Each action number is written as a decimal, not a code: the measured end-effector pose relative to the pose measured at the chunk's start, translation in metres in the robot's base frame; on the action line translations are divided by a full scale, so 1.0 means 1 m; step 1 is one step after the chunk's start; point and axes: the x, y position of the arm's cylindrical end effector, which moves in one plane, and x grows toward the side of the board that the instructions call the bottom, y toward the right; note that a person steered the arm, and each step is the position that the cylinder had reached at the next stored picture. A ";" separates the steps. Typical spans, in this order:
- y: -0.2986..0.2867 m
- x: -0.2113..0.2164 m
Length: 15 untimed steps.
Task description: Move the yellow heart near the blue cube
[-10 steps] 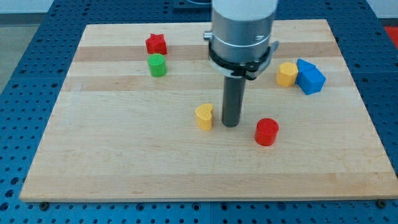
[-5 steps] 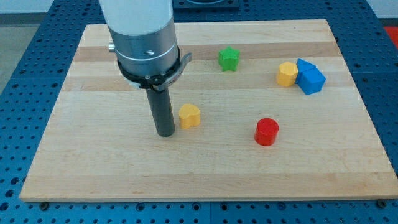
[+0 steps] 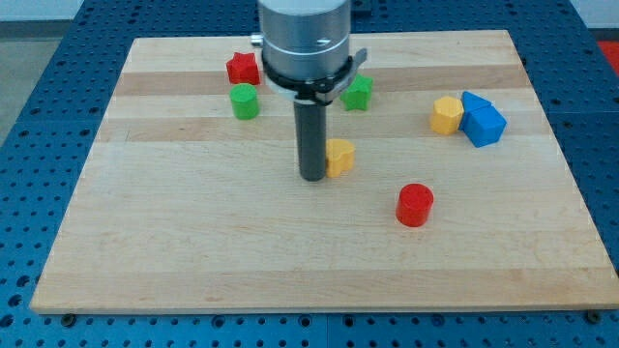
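Yellow heart (image 3: 339,156) touches my tip (image 3: 312,178) on the tip's right side, in line toward the blue cube (image 3: 484,125), well apart at the view's right; the bare rod grips nothing.

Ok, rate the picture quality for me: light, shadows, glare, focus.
Camera view: even, soft light; the blocks are sharp, the yellow heart and blue cube crisp-edged. Only faint shadows, under the red cylinder and beside my tip, which stands against the heart's left side. No harsh glare on the wooden board. The arm's housing is cut off at the view's top.
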 end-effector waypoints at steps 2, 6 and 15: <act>0.040 -0.023; 0.037 -0.060; 0.102 -0.012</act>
